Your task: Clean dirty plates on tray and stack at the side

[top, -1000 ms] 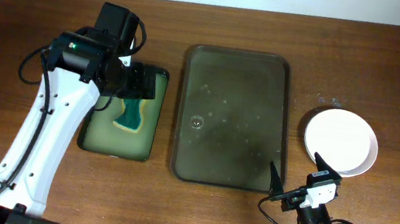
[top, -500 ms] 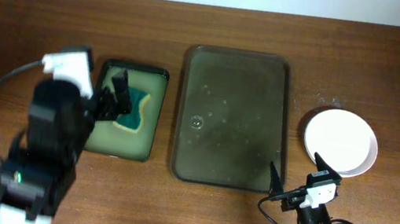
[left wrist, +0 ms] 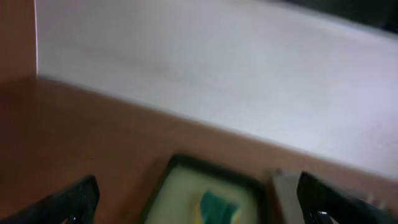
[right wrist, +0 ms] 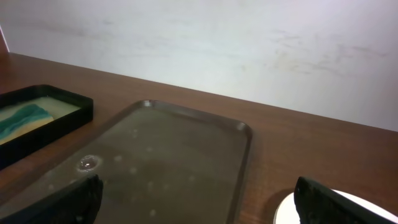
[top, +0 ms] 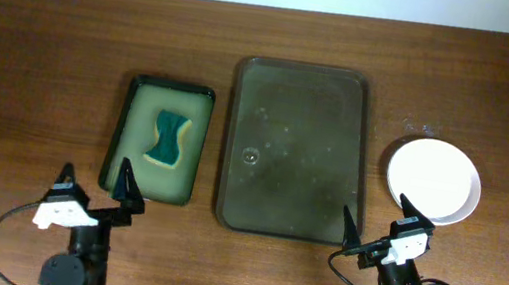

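The dark brown tray lies mid-table, wet with droplets and holding no plates; it also shows in the right wrist view. White plates sit stacked on the table to its right; an edge shows in the right wrist view. My left gripper is open and empty at the near left edge, in front of the small green tray. My right gripper is open and empty at the near edge, between the brown tray's corner and the plates.
A small black-rimmed pale-green tray with a teal sponge lies left of the brown tray; both show blurred in the left wrist view. A pale wall runs behind the table's far edge.
My left arm has pulled back from over the green tray to the near left edge, leaving the sponge in that tray. The right arm has not moved.
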Robot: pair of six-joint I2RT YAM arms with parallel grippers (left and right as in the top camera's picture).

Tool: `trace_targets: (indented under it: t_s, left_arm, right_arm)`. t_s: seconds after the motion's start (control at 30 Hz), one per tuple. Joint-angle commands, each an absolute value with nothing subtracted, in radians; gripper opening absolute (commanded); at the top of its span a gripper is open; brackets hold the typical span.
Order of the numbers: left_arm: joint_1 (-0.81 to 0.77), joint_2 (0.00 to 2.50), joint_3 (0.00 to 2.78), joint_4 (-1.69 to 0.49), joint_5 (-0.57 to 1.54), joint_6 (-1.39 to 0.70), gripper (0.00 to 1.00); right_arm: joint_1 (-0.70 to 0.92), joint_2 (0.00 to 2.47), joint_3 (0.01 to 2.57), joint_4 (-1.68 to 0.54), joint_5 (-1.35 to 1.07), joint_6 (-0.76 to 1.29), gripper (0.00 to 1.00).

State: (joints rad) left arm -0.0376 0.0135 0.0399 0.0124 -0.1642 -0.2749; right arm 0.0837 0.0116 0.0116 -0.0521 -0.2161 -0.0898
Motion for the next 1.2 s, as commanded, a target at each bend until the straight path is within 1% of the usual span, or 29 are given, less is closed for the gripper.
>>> trace_targets:
  t_s: [0.0, 0.07, 0.2, 0.37, 1.17]
  left_arm:
    - [-0.032, 0.004, 0.008, -0.067, -0.150, -0.256, 1.00]
    - [-0.032, 0.004, 0.008, -0.064, -0.150, -0.257, 1.00]
    - [-0.028, 0.004, 0.008, 0.052, -0.154, -0.256, 1.00]
    - [-0.002, 0.005, 0.009, -0.068, -0.149, -0.256, 1.00]
    - [-0.002, 0.006, 0.009, -0.069, -0.146, -0.256, 1.00]
  right_arm:
    - [0.078, 0.006, 0.006, -0.056, -0.228, -0.097, 0.98]
    - [0.078, 0.006, 0.006, -0.056, -0.228, -0.097, 0.98]
    - [0.078, 0.006, 0.006, -0.056, -0.228, -0.097, 0.98]
    - [0.078, 0.006, 0.006, -0.056, -0.228, -0.097, 0.98]
    - [0.078, 0.006, 0.006, -0.056, -0.228, -0.097, 0.98]
